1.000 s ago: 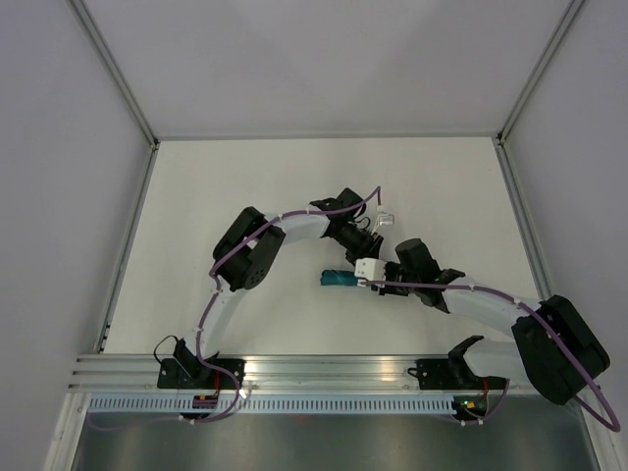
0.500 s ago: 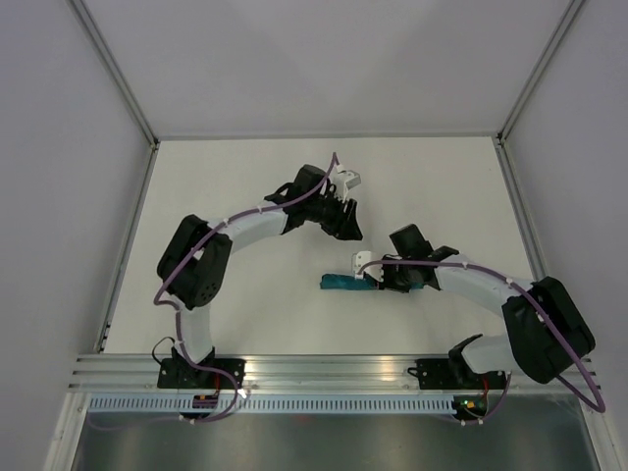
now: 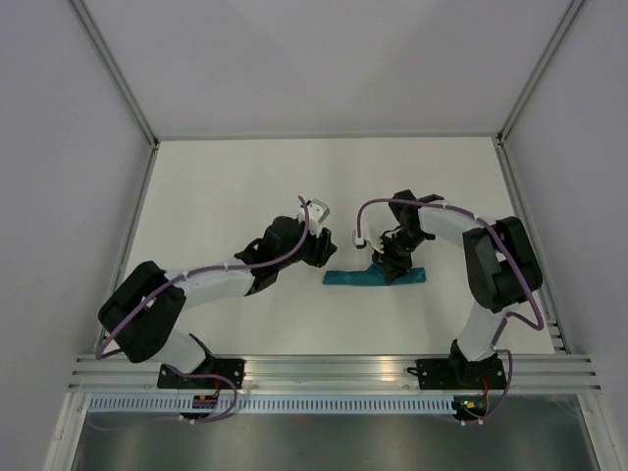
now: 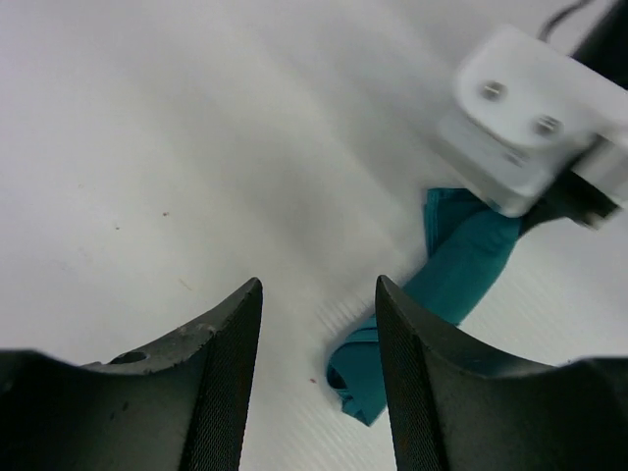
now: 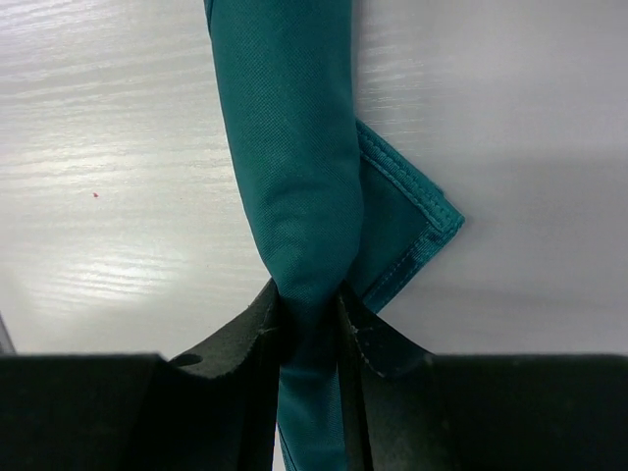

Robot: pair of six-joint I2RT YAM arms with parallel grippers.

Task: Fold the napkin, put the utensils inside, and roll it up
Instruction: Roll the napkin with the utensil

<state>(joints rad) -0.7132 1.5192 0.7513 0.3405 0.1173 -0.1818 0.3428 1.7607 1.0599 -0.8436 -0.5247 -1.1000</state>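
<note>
The napkin (image 3: 375, 278) is a tight teal roll lying left to right on the white table. My right gripper (image 3: 392, 261) comes down on its middle and is shut on it. In the right wrist view the black fingers (image 5: 257, 329) pinch the roll (image 5: 294, 147), and a hemmed corner flap (image 5: 412, 231) sticks out to the right. My left gripper (image 3: 319, 250) is open and empty, just left of and behind the roll's left end. In the left wrist view (image 4: 319, 294) the roll's open end (image 4: 365, 378) lies by the right finger. No utensils show.
White walls with metal posts enclose the table on the left, back and right. An aluminium rail (image 3: 324, 368) carrying both arm bases runs along the near edge. The right arm's white wrist block (image 4: 530, 118) hangs over the roll in the left wrist view.
My left arm rose and swung left and back, to behind the roll's left end. My right gripper stayed on the roll while its arm shifted back and left; the teal roll now shows longer.
</note>
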